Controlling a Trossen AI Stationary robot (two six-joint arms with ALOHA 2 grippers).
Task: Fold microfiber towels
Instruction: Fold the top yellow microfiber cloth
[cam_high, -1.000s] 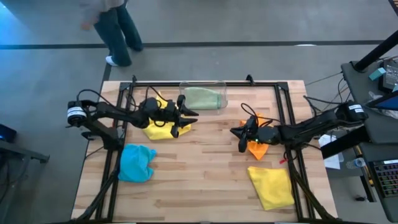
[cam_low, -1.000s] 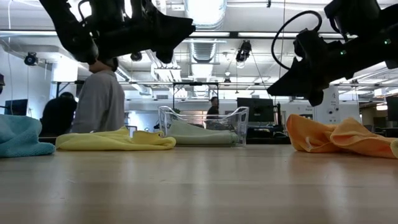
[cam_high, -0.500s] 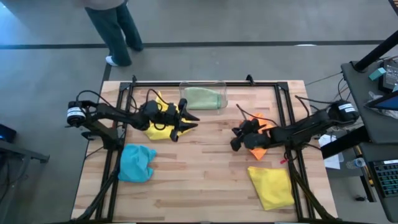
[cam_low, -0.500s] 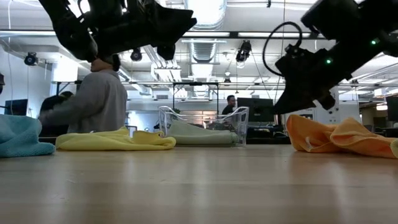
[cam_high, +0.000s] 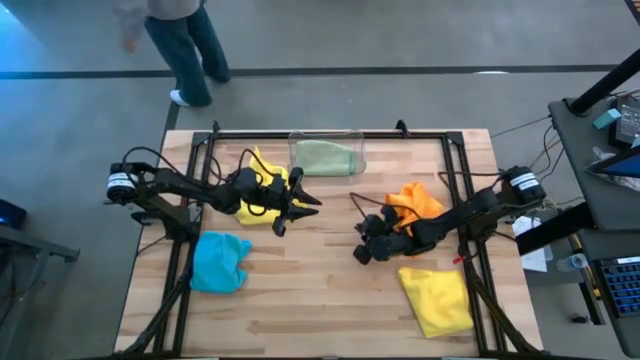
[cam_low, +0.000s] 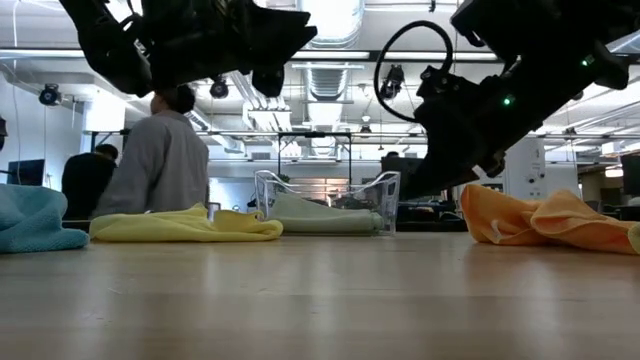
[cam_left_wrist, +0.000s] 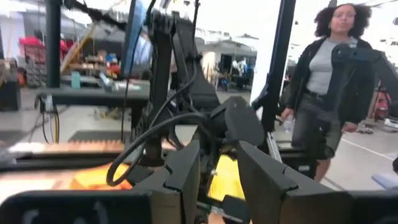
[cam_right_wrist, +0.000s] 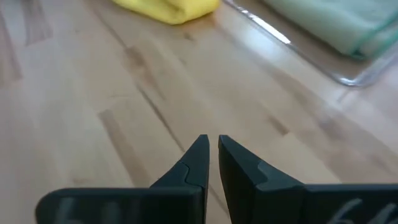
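Observation:
A crumpled yellow towel lies at the far left, partly under my left arm. My left gripper hangs open and empty above the table just right of it. An orange towel lies bunched at the right, partly under my right arm. My right gripper is shut and empty, low over bare wood left of the orange towel. A second yellow towel lies flat at the near right. A blue towel lies bunched at the near left. A pale green towel lies in the clear bin.
The clear bin stands at the far middle of the table. Black frame rails run along the table's left, right and far sides. A person stands beyond the far edge. Bare wood shows in the middle and near the front.
My right gripper has gone from beside the orange towel toward the table's left and near edges and has come down lower, with its arm stretching out. The orange towel has stayed where it was. My left gripper has shifted a little toward the near edge.

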